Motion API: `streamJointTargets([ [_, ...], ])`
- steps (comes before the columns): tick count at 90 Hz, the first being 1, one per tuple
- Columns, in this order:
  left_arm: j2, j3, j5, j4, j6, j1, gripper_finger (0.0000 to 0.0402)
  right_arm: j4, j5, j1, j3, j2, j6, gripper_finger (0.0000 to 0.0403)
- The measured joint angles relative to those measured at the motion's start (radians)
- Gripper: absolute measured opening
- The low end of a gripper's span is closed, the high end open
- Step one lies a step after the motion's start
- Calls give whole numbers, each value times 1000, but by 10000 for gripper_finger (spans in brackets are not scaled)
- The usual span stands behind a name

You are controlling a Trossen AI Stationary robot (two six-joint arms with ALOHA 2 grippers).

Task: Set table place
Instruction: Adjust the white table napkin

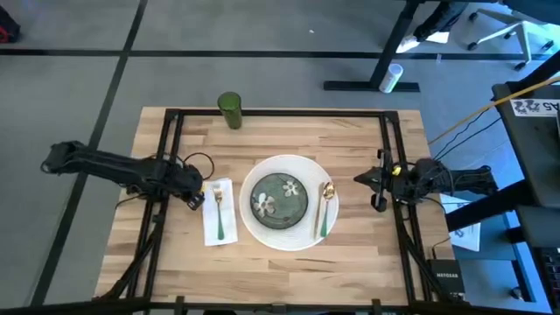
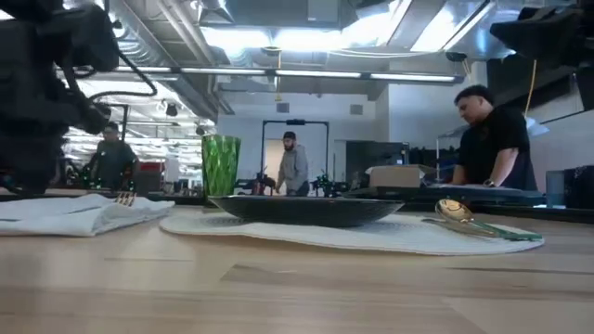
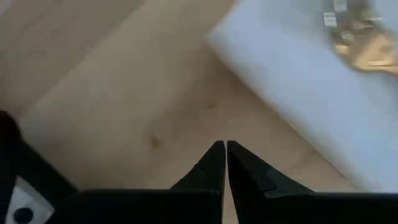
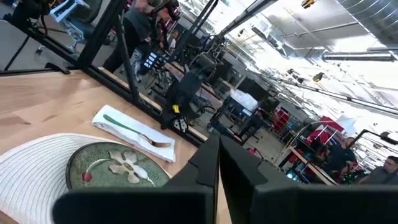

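On the table [image 1: 280,140] lies a round white placemat [image 1: 284,232] with a dark green flowered plate [image 1: 279,198] on it and a gold spoon with a green handle [image 1: 325,208] on its right part. A white napkin [image 1: 219,212] left of the placemat carries a gold fork with a green handle [image 1: 219,210]. A green cup [image 1: 230,110] stands at the far edge. My left gripper [image 1: 194,199] is shut just left of the napkin [image 3: 311,106], above bare wood. My right gripper [image 1: 376,185] is shut at the right rail, clear of the spoon.
Black metal rails [image 1: 171,157] run along the table's left and right sides and its far edge. People stand in the room beyond the table. Bare wood shows between the cup and the placemat and along the near edge.
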Motion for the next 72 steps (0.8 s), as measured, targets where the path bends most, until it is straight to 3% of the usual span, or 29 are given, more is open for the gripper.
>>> streamJointTargets([
  [25,140,0,-45,97,-66,0,0,0,0,0,0,0,2,0],
  [38,151,0,-54,215,-65,2,0,-1,0,0,0,0,2,0],
  [72,150,0,-92,231,-62,2,0,-1,0,0,0,0,2,0],
])
